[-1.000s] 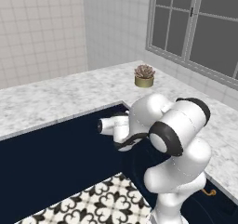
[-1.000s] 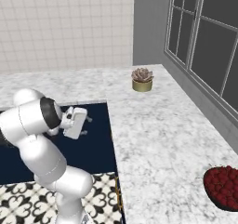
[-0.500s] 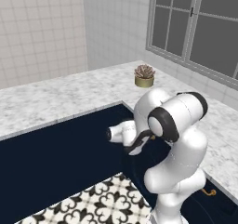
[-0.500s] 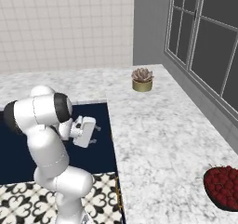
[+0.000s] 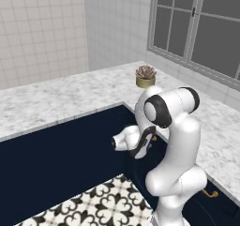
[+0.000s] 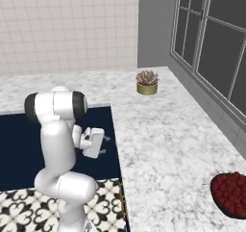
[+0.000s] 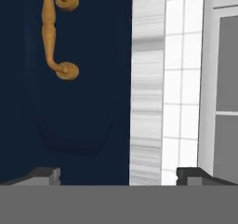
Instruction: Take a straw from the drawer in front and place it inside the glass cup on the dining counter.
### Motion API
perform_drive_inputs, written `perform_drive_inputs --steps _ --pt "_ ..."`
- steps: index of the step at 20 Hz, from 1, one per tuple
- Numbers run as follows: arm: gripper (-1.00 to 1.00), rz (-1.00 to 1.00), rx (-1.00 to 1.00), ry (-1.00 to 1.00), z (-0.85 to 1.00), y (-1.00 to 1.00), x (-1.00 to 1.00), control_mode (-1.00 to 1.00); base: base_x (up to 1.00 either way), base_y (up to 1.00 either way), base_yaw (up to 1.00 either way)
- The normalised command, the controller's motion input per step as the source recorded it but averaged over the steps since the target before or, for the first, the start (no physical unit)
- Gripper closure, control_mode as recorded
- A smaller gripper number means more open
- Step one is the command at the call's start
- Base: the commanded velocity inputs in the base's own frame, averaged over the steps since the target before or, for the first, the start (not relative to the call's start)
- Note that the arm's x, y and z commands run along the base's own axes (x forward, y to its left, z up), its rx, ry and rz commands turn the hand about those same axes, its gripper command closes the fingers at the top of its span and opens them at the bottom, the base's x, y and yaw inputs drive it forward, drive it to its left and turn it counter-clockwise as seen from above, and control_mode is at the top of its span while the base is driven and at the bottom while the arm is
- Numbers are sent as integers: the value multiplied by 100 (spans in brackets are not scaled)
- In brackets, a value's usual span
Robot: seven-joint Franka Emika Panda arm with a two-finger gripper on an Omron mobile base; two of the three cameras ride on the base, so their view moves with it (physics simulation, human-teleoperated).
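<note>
Nearest in the hand view, the gripper (image 7: 118, 176) shows its two dark finger tips set far apart at the bottom corners, with nothing between them: jaws wide, empty. Beyond them lies the navy front of the drawer (image 7: 83, 116), shut, with its curved gold handle (image 7: 56, 32) offset toward one fingertip, not centred between the two. From the base views the arm folds low beside the navy cabinetry, hand (image 6: 92, 142) turned toward the cabinet face under the marble counter (image 6: 158, 139).

Straw and glass cup: neither visible; the straw is presumably inside the closed drawer.

Handling judgement: the handle is rigid, smooth metal and narrow, best taken across its middle span, between the two mounts. The straw should be very light, slim and easily rolled or crushed; a gentle pinch near mid-length seems best.

Farther off, a potted succulent (image 5: 146, 76) stands on the counter before the window (image 5: 197, 28); a bowl of red fruit (image 6: 230, 192) sits at the near right.
</note>
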Motion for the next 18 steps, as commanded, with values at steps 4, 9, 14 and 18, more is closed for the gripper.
perform_drive_inputs --steps 4,9,14,18 --pt "-100 0 0 0 -36 -14 50 -100 0 0 0" --pt "-100 0 0 0 -33 -2 57 -100 0 0 0" --pt "-100 0 0 0 -41 -1 55 -100 0 0 0" --pt "-100 0 0 0 -38 -4 61 -100 0 0 0"
